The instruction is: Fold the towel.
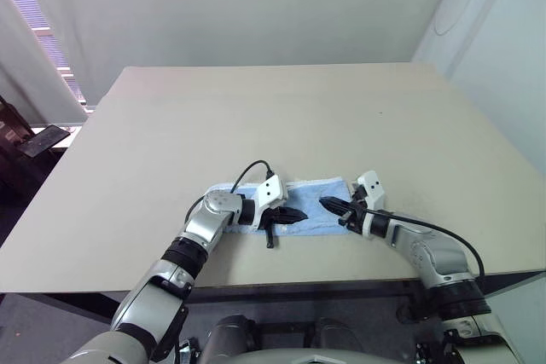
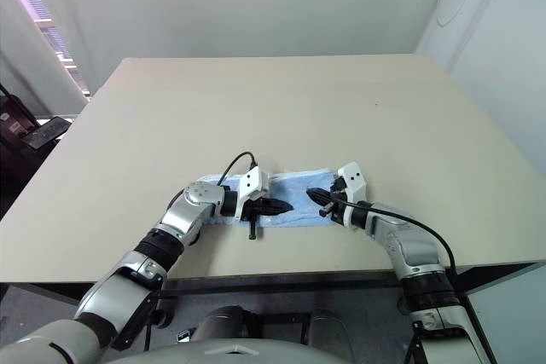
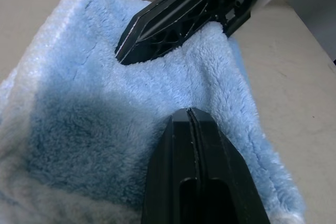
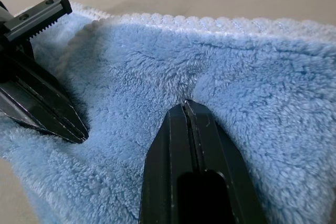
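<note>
Lying on the table: the towel (image 1: 311, 202), a light-blue terry cloth, is spread as a narrow strip along the near edge of the beige table (image 1: 281, 117), roughly in the middle of that edge.
Towel surface: fluffy pile, a paler stitched edging along one long side, seen close in the right wrist view (image 4: 210, 24); the cloth looks doubled or bunched where the two arms meet it.
Left gripper: the left gripper (image 1: 294, 215) reaches in from the robot's left and points across toward the other arm, its tip resting on the towel near the middle of the strip.
Left claw state: the two black fingers (image 3: 197, 171) are pressed together with no gap between them; the tip pushes down into the pile, and I cannot tell whether any cloth is caught between them.
Right gripper: the right gripper (image 1: 328, 205) comes in from the robot's right, angled toward the left one, tip on the towel.
Right claw state: fingers (image 4: 197, 161) pressed together too, dented into the terry; no fold of cloth shows between them.
Spacing: the two tips face each other, near but apart, both over the blue cloth.
Cable: a black cable (image 1: 247, 172) loops up from the left wrist.
</note>
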{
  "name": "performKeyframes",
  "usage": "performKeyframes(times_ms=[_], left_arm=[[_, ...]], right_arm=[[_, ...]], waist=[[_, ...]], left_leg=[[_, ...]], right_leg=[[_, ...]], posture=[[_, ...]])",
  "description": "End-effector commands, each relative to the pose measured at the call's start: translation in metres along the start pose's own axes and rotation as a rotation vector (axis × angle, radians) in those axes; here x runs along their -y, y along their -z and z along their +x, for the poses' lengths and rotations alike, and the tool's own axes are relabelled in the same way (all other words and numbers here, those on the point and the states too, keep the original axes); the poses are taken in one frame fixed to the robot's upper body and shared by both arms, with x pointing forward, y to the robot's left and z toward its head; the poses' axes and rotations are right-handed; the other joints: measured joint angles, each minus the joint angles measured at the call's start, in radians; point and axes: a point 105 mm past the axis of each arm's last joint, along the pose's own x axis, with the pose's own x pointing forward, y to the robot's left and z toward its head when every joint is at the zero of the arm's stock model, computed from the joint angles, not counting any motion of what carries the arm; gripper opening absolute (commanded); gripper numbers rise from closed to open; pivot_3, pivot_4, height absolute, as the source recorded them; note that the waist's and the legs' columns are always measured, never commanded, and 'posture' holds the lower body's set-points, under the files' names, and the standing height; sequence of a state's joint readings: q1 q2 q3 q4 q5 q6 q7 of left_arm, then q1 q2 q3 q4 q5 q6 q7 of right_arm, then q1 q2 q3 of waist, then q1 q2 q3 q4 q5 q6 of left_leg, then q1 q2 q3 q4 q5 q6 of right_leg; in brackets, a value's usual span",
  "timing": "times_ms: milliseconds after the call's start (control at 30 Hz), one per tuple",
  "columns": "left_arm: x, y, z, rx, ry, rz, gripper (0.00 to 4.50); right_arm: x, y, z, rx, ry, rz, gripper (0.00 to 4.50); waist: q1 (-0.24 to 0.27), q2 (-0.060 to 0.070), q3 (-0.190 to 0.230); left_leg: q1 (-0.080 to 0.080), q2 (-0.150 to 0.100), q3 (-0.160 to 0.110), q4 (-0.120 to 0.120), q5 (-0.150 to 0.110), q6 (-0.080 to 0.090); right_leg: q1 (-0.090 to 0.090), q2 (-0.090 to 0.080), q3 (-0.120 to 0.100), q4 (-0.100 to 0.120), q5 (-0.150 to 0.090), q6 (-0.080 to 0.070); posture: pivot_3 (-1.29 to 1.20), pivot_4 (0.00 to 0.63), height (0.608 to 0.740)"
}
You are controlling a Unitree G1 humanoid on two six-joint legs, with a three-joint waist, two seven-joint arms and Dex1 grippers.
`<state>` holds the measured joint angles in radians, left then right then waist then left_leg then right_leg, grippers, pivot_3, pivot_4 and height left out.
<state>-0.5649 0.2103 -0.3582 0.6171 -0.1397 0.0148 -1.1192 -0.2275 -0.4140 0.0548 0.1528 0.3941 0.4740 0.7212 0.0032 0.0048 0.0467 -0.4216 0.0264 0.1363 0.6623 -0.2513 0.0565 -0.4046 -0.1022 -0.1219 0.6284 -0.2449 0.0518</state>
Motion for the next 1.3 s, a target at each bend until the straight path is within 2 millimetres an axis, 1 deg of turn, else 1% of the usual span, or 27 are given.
performKeyframes(times_ms=[33,67,100,133,167,267,300,333,400,433,467,533,600,700,800,867,967,1033,1067,1100,1133,1200,1300], left_arm=[[-0.006,-0.001,-0.008,-0.004,-0.016,-0.026,0.03],[-0.006,-0.004,-0.010,0.007,-0.009,-0.037,0.03],[-0.003,-0.012,-0.015,0.041,0.011,-0.059,0.03],[-0.001,-0.019,-0.021,0.077,0.024,-0.083,0.38],[0.002,-0.028,-0.027,0.113,0.036,-0.105,0.57],[0.006,-0.045,-0.048,0.166,0.026,-0.140,1.58],[0.007,-0.052,-0.060,0.190,0.004,-0.159,1.85],[0.007,-0.057,-0.070,0.208,-0.016,-0.175,2.29],[0.009,-0.063,-0.086,0.231,-0.051,-0.209,3.00],[0.009,-0.065,-0.098,0.240,-0.091,-0.233,3.32],[0.012,-0.066,-0.111,0.245,-0.123,-0.263,3.76],[0.018,-0.067,-0.135,0.266,-0.174,-0.340,4.41],[0.025,-0.066,-0.157,0.289,-0.228,-0.425,4.46],[0.032,-0.059,-0.187,0.309,-0.329,-0.545,4.46],[0.041,-0.043,-0.207,0.274,-0.422,-0.654,4.46],[0.049,-0.035,-0.214,0.278,-0.435,-0.746,4.46],[0.057,-0.021,-0.217,0.269,-0.456,-0.865,4.46],[0.060,-0.007,-0.218,0.251,-0.490,-0.941,4.46],[0.060,-0.001,-0.219,0.253,-0.508,-0.971,4.46],[0.060,0.003,-0.220,0.264,-0.521,-0.997,4.46],[0.060,0.005,-0.221,0.273,-0.529,-1.020,4.50],[0.062,0.012,-0.223,0.273,-0.543,-1.054,4.50],[0.069,0.021,-0.221,0.247,-0.552,-1.095,4.50]], right_arm=[[0.004,0.006,-0.001,-0.026,0.017,0.003,0.01],[0.002,0.002,-0.001,-0.010,0.004,0.008,0.01],[0.000,-0.005,-0.001,0.016,-0.016,0.013,0.01],[-0.003,-0.012,-0.003,0.037,-0.039,0.023,0.00],[-0.007,-0.019,-0.005,0.055,-0.072,0.036,0.00],[-0.018,-0.041,-0.012,0.107,-0.145,0.075,0.56],[-0.021,-0.051,-0.015,0.132,-0.164,0.070,0.57],[-0.023,-0.059,-0.016,0.151,-0.174,0.068,0.57],[-0.028,-0.068,-0.019,0.163,-0.196,0.073,0.57],[-0.033,-0.073,-0.021,0.161,-0.230,0.065,0.57],[-0.039,-0.077,-0.022,0.155,-0.261,0.055,0.57],[-0.045,-0.080,-0.023,0.125,-0.293,0.042,0.57],[-0.046,-0.081,-0.022,0.090,-0.308,0.046,0.57],[-0.048,-0.083,-0.019,0.059,-0.350,0.114,0.57],[-0.050,-0.083,-0.016,0.023,-0.380,0.145,0.57],[-0.050,-0.086,-0.015,0.042,-0.380,0.110,0.57],[-0.049,-0.095,-0.013,0.120,-0.366,0.011,0.57],[-0.047,-0.095,-0.014,0.123,-0.351,-0.099,0.57],[-0.045,-0.094,-0.015,0.117,-0.342,-0.127,0.57],[-0.042,-0.094,-0.015,0.110,-0.337,-0.118,0.57],[-0.039,-0.094,-0.016,0.110,-0.331,-0.109,0.94],[-0.037,-0.095,-0.018,0.113,-0.335,-0.101,1.43],[-0.038,-0.094,-0.026,0.112,-0.350,-0.107,2.56]], waist=[[-0.004,0.000,0.000],[-0.009,0.000,0.000],[-0.013,0.001,0.000],[-0.017,0.002,0.001],[-0.018,0.003,0.001],[-0.022,0.004,0.002],[-0.022,0.004,0.003],[-0.023,0.004,0.003],[-0.022,0.005,0.003],[-0.021,0.005,0.003],[-0.021,0.006,0.003],[-0.025,0.006,0.004],[-0.023,0.006,0.004],[-0.021,0.006,0.005],[-0.019,0.007,0.006],[-0.017,0.007,0.006],[-0.017,0.007,0.006],[-0.018,0.007,0.006],[-0.018,0.007,0.006],[-0.017,0.007,0.006],[-0.017,0.007,0.006],[-0.018,0.006,0.006],[-0.019,0.006,0.006]], left_leg=[[0.000,0.000,0.000,0.000,0.000,0.000],[0.000,0.001,0.000,0.000,0.000,0.000],[-0.001,0.001,0.000,0.000,0.000,0.000],[-0.001,0.001,0.000,0.000,0.000,0.000],[-0.002,0.001,0.000,0.000,0.000,0.000],[-0.005,0.001,0.000,0.000,0.000,0.000],[-0.006,0.001,0.000,0.000,0.000,0.000],[-0.007,0.001,0.001,0.000,0.000,0.000],[-0.010,0.001,0.001,0.000,0.001,0.000],[-0.010,0.001,0.001,0.000,0.001,0.000],[-0.010,0.001,0.001,0.000,0.000,0.000],[-0.009,0.001,0.001,0.000,0.000,-0.001],[-0.009,0.001,0.001,0.000,0.000,-0.001],[-0.008,0.001,0.001,0.001,0.000,-0.001],[-0.008,0.000,0.001,0.000,0.000,-0.001],[-0.008,0.000,0.001,0.000,0.000,-0.001],[-0.009,0.000,0.001,-0.001,0.000,-0.001],[-0.009,0.000,0.002,-0.002,0.000,-0.001],[-0.009,0.000,0.002,-0.002,0.000,-0.001],[-0.009,0.000,0.002,-0.003,0.000,-0.001],[-0.009,0.000,0.003,-0.004,0.000,-0.002],[-0.009,0.000,0.003,-0.006,0.001,-0.003],[-0.009,-0.001,0.005,-0.012,0.003,-0.006]], right_leg=[[0.000,0.000,0.000,0.000,0.001,0.000],[0.000,0.000,0.000,0.000,0.001,0.000],[0.000,0.000,-0.001,0.000,0.001,0.000],[-0.001,0.000,-0.001,0.000,0.001,0.000],[-0.002,0.000,-0.001,0.000,0.001,0.000],[-0.005,0.000,-0.001,0.001,0.002,-0.002],[-0.005,0.000,-0.001,0.002,0.001,-0.001],[-0.006,0.000,-0.001,0.002,0.001,-0.001],[-0.008,0.000,0.000,0.003,0.001,0.000],[-0.008,0.000,-0.001,0.003,0.001,0.000],[-0.008,0.000,-0.001,0.003,0.001,0.000],[-0.011,0.000,-0.001,0.002,0.001,-0.001],[-0.011,0.000,0.000,0.002,0.001,-0.001],[-0.010,-0.001,-0.001,0.002,0.001,-0.001],[-0.010,-0.001,-0.001,0.001,0.001,-0.002],[-0.011,-0.001,0.000,0.001,0.001,-0.002],[-0.011,-0.001,0.000,0.000,0.001,-0.002],[-0.012,-0.001,0.000,0.000,0.001,-0.002],[-0.012,-0.001,0.000,0.000,0.001,-0.002],[-0.012,-0.001,0.000,0.000,0.001,-0.002],[-0.013,-0.001,0.001,0.000,0.001,-0.002],[-0.015,-0.002,0.001,0.000,0.001,-0.002],[-0.019,-0.003,0.002,0.000,0.002,-0.003]], posture=[[0.00,0.000,0.724],[0.00,0.000,0.724],[0.00,0.000,0.724],[0.00,0.000,0.724],[0.00,0.000,0.724],[0.00,0.000,0.724],[0.00,0.000,0.724],[0.00,0.000,0.724],[0.00,0.000,0.724],[0.00,0.000,0.724],[0.00,0.000,0.724],[0.00,0.000,0.724],[0.00,0.000,0.724],[0.00,0.000,0.724],[0.00,0.000,0.724],[0.00,0.000,0.724],[0.00,0.000,0.724],[0.00,0.000,0.724],[0.00,0.000,0.724],[0.00,0.000,0.724],[0.00,0.000,0.724],[0.00,0.000,0.724],[0.00,0.000,0.724]])
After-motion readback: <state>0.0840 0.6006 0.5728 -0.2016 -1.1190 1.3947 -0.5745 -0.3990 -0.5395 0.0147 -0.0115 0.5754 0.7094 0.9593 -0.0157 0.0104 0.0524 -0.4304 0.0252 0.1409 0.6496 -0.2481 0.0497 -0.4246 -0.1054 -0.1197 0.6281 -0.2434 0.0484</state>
